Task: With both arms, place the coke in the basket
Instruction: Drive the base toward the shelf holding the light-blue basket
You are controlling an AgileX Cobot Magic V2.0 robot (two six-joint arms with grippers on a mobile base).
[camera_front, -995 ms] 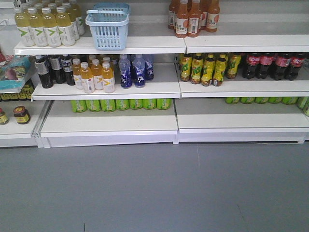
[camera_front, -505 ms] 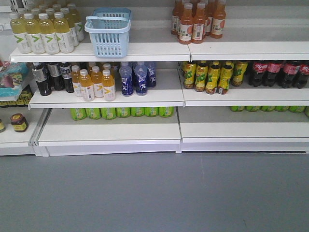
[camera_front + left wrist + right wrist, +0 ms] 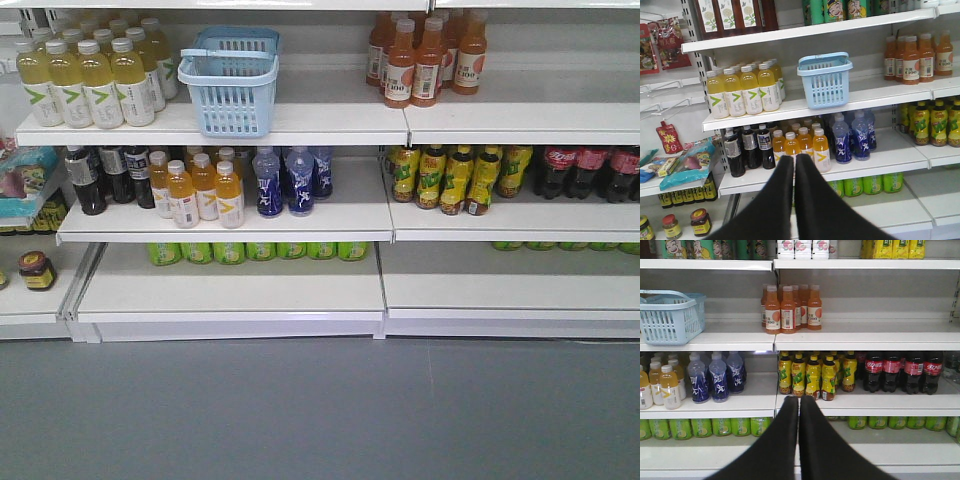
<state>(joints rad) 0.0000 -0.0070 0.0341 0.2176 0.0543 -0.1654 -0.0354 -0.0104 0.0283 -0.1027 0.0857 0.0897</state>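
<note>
On the middle shelf (image 3: 900, 402), at its right end, the coke bottles (image 3: 900, 371) stand in a row set back from the front edge, just beside yellow-labelled bottles (image 3: 812, 375). The light blue basket (image 3: 232, 85) sits on the upper shelf (image 3: 320, 125), well to the left, near pale yellow drink bottles (image 3: 85, 75). The left gripper (image 3: 794, 161) and right gripper (image 3: 799, 402) are both closed, fingers pressed together, holding nothing.

The basket (image 3: 232, 85) was pale blue plastic with a slight sheen. The coke bottles (image 3: 890, 372) were shiny clear plastic with glossy red wrappers. The shelves (image 3: 230, 290) looked like smooth white painted metal, kinda satin. The floor (image 3: 320, 410) was flat matt grey. The left claw (image 3: 793, 160) and right claw (image 3: 799, 401) were matt black, smooth, zero shine.
</note>
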